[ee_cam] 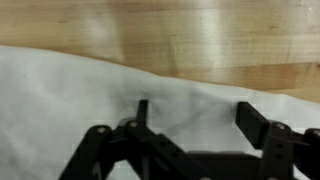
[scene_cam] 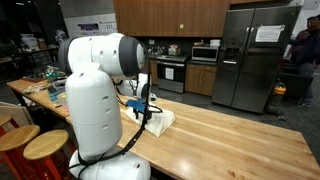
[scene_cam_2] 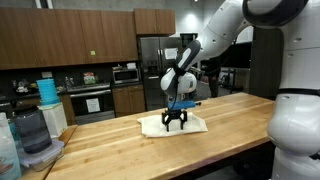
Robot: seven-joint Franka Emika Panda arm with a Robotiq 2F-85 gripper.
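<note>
At the left of the table [scene_cam_2: 100,140] stood a stack of tubs [scene_cam_2: 35,135], well apart from my pincer. Toward the middle the cloth [scene_cam_2: 150,125] lay flat on the wood, white and a little rumpled, its edge running slantwise across the wrist view. My pincer [scene_cam_2: 176,127] stood right over it, pointing down, jaws spread wide with nothing between them. Whether the fingertips [ee_cam: 142,108] touched the cloth or hung just above it I could not tell. To the right the wood ran on toward my own base [scene_cam_2: 295,130].

I judged the cloth light, soft and limp — it would sag and fold from any hold, and would hardly slip between the pads. A thin flat layer gave little to bite on, so I reckoned a raised wrinkle or the edge the best place to pinch — pressing down to the wood so that a fold gathered as the jaws closed.
</note>
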